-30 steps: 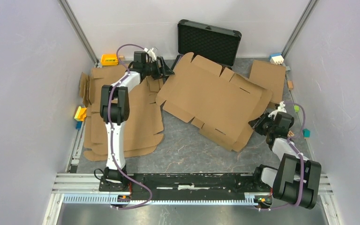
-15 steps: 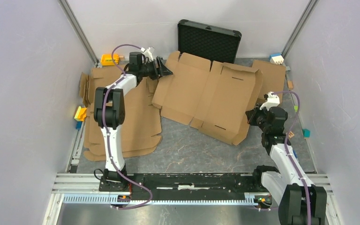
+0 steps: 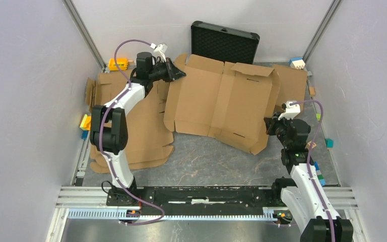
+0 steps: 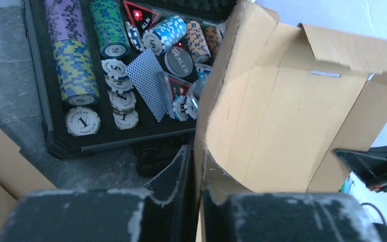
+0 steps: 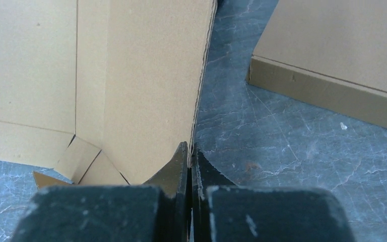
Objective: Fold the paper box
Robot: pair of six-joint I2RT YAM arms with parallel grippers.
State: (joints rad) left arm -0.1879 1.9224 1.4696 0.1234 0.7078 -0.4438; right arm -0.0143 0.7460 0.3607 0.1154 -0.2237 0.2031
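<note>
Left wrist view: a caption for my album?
Left pincer grips the paper box edge, black case of poker chips behind.

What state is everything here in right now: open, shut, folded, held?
paper box: unfolded, partly bent upward, held at two edges.
left gripper: shut on the paper box's left edge.
right gripper: shut on the paper box's right edge.
black case: open, lid upright, chips inside.
cardboard stack: lying flat, unfolded.

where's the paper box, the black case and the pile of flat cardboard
paper box (image 3: 196, 101): top view, on its left panel
black case (image 3: 224, 44): top view, on the foam of its raised lid
pile of flat cardboard (image 3: 148, 136): top view, on the top sheet
</note>
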